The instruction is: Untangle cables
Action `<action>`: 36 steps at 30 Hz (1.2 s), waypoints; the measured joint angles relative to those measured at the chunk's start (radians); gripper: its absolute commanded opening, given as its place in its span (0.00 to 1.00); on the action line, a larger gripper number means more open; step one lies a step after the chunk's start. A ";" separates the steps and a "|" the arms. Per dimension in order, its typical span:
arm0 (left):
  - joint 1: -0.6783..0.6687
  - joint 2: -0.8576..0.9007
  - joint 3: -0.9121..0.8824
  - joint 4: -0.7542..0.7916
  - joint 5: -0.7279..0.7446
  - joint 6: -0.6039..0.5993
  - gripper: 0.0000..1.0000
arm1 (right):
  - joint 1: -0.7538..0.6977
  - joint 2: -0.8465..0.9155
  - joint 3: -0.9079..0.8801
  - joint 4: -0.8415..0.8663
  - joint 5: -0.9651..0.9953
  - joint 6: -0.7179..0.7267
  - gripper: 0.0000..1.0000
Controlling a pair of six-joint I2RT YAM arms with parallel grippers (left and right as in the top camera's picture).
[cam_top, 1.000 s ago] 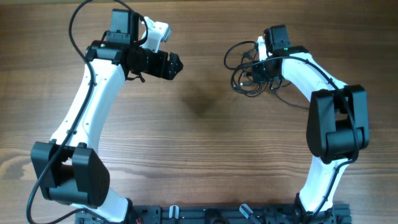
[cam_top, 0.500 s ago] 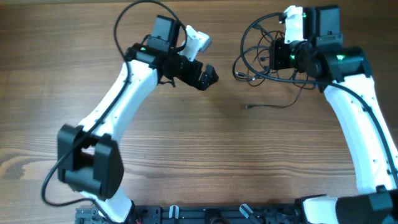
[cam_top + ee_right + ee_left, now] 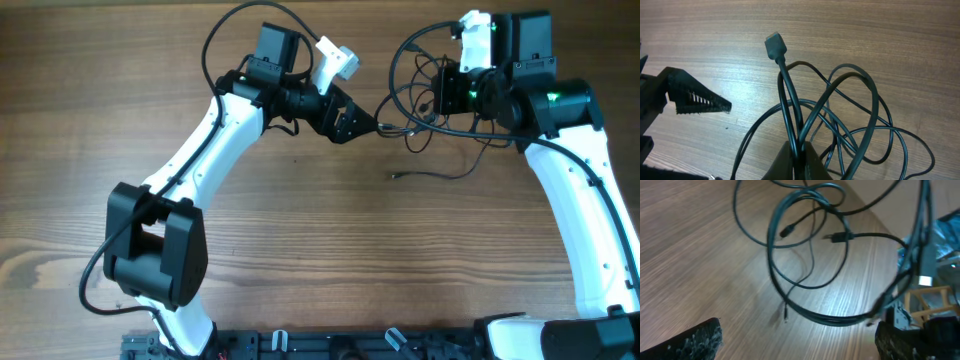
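Observation:
The cables (image 3: 412,128) are thin black wires in a loose tangle of loops near the table's far edge, just right of centre. My right gripper (image 3: 441,95) is shut on several strands, which the right wrist view shows pinched between its fingers (image 3: 799,159), with a plug end (image 3: 775,47) sticking up. One loose strand trails toward the front and ends in a small plug (image 3: 396,177). My left gripper (image 3: 362,128) stands open just left of the tangle. In the left wrist view the loops (image 3: 771,265) lie ahead of its spread fingertips (image 3: 697,341), nothing between them.
The wooden table (image 3: 300,250) is bare apart from the cables. Thicker black arm cables arc above each wrist at the far edge. A dark rail runs along the near edge (image 3: 340,345). The two grippers are close together.
My left gripper has opened fully and swung right, up to the tangle. My right gripper, still shut on the cables, shifted up and right early on, then held still.

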 measured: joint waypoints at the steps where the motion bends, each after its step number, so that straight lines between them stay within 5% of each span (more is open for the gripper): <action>1: -0.007 0.000 0.000 0.000 0.017 0.004 1.00 | 0.000 0.000 0.000 0.007 0.000 0.000 0.05; 19: -0.109 0.000 0.000 0.027 0.069 0.081 0.98 | 0.000 0.000 0.000 0.027 -0.038 0.023 0.04; 21: -0.126 0.000 0.000 0.022 0.069 0.113 0.71 | 0.000 0.000 0.000 0.028 -0.039 0.023 0.05; 24: -0.166 0.000 0.000 0.022 0.050 0.153 0.04 | 0.000 0.000 0.000 0.029 -0.041 0.032 0.04; 36: -0.110 0.000 0.010 -0.137 -0.056 0.180 0.04 | 0.016 0.000 -0.001 0.002 -0.018 0.085 0.04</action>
